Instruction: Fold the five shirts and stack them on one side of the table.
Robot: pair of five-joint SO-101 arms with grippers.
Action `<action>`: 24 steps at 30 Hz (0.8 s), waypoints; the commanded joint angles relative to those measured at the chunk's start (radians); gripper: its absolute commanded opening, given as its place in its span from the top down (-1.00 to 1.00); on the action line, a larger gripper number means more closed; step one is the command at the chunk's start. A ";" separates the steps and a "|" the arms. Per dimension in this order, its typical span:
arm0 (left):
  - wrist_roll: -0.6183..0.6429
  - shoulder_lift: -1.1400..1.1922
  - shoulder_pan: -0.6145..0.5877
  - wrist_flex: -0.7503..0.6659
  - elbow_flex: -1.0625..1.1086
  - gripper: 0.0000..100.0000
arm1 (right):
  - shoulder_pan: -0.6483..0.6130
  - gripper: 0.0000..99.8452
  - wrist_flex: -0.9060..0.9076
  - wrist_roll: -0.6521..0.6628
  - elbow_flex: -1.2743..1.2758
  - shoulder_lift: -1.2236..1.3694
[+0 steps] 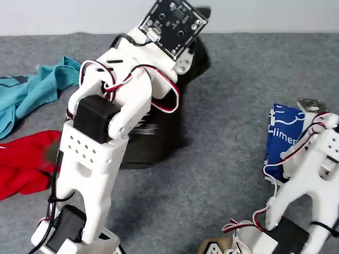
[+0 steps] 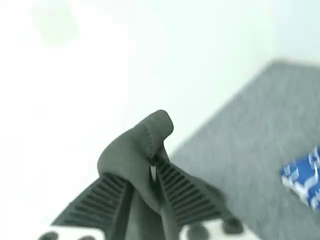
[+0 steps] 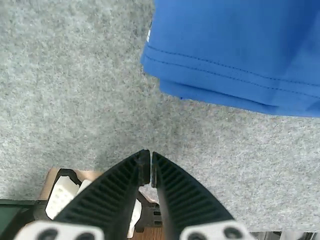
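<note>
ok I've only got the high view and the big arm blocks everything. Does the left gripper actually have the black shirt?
Observer: Yes. In the left wrist view the left gripper is shut on a bunched fold of the black shirt, which pokes up past the fingertips.
Operator: And the right one?
Observer: The right gripper is shut with nothing in it. It sits over the bare grey table, just short of the hemmed edge of the blue shirt.

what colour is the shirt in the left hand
Black shirt, best seen in the left wrist view.
</note>
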 commanded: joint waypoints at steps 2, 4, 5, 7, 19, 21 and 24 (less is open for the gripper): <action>0.005 -0.055 -0.006 -0.066 -0.061 0.99 | 0.007 0.98 0.044 -0.009 -0.005 -0.042; 0.005 -0.055 -0.038 -0.023 -0.058 0.99 | 0.005 0.98 0.044 -0.009 -0.005 -0.042; 0.005 -0.055 -0.055 0.011 -0.056 0.99 | -0.002 0.98 0.044 -0.009 -0.005 -0.042; 0.005 -0.055 -0.101 0.095 -0.054 0.99 | -0.027 0.98 0.044 -0.009 -0.005 -0.044; -0.005 -0.066 -0.528 0.486 0.280 0.99 | -0.473 0.98 0.041 -0.107 -0.011 -0.041; -0.014 -0.066 -0.585 0.477 0.348 0.99 | -0.542 0.98 0.041 -0.107 -0.011 -0.039; -0.061 -0.066 -0.647 0.473 0.449 0.99 | -0.601 0.98 0.039 -0.103 -0.012 -0.036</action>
